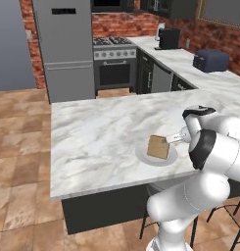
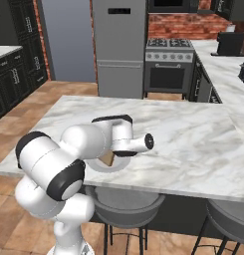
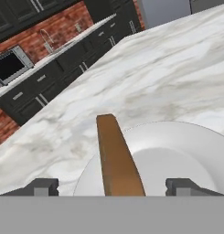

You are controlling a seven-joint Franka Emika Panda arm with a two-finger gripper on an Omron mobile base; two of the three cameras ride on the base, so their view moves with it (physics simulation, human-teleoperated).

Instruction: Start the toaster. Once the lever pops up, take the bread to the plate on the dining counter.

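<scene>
The tan bread (image 1: 158,147) stands on edge, leaning, on the white plate (image 1: 143,156) near the front edge of the marbled dining counter (image 1: 92,132). My gripper (image 1: 176,138) reaches in from the right, just beside the slice. In the hand view the bread (image 3: 115,155) runs edge-on up the middle between my gripper's (image 3: 113,185) two fingertips (image 3: 42,185), which stand wide apart and clear of it: open. The plate (image 3: 177,155) lies under it. The dark toaster (image 1: 211,60) sits far off on the back right counter. My arm hides most of the plate (image 2: 111,165) in the right base view.
A black coffee machine (image 1: 168,38) stands on the rear counter beside the stove (image 1: 114,61). The fridge (image 1: 65,49) is at the back left. Dark stools (image 2: 126,201) sit under the dining counter's near edge, right by my base.
</scene>
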